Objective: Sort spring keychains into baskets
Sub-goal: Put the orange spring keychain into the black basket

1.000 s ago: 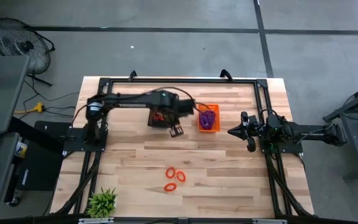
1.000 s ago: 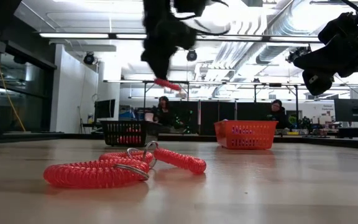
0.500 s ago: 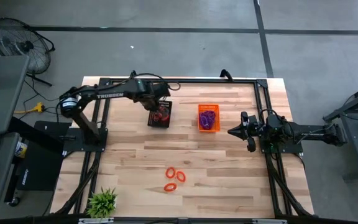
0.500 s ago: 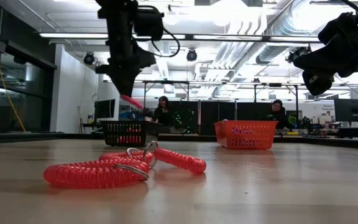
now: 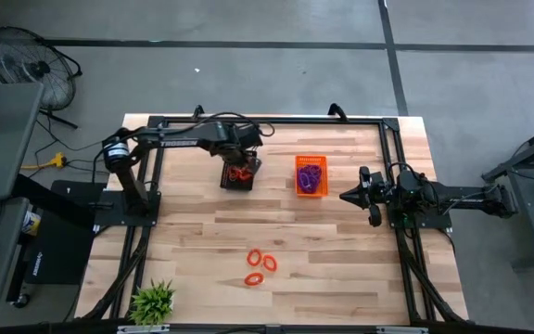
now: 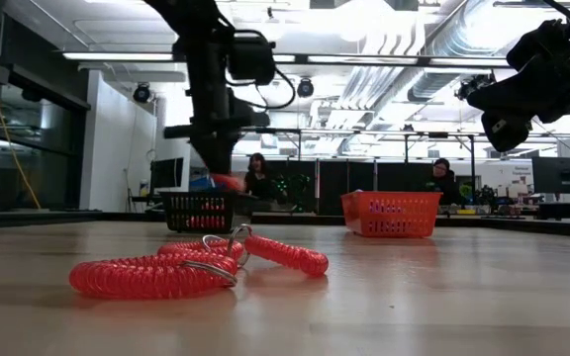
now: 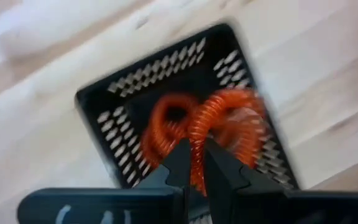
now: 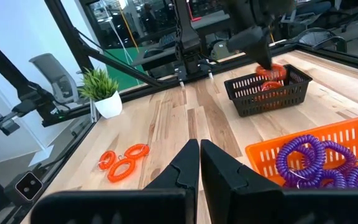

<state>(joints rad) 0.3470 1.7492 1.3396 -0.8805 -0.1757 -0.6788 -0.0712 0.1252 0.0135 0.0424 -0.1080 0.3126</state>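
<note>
My left gripper (image 7: 196, 163) hangs over the black basket (image 5: 237, 174), shut on an orange-red spring keychain (image 7: 219, 121). It also shows in the low view (image 6: 216, 170). More orange-red keychains (image 7: 163, 127) lie in the black basket. The orange basket (image 5: 311, 175) stands to its right and holds purple keychains (image 8: 316, 163). Three orange-red keychains (image 5: 260, 266) lie on the table nearer the front, and they show in the low view (image 6: 156, 275). My right gripper (image 5: 346, 197) waits, shut and empty, right of the orange basket. My left gripper pinches a stretch of the keychain's coil (image 7: 197, 149) between its two fingers. The fingers come from above and point down. The loop hangs below them (image 6: 228, 182), at the black basket's rim height, above the keychains inside. Whether it touches them, I cannot tell.
A small potted plant (image 5: 153, 301) stands at the table's near left corner. A black frame (image 5: 267, 121) runs around the table's far edge and sides. People sit in the room behind the table (image 6: 260, 178).
My left gripper has gone toward the table's left edge, from the gap between the two baskets to over the black basket, and then down toward it. The orange-red keychain has stayed in its fingers the whole way.
</note>
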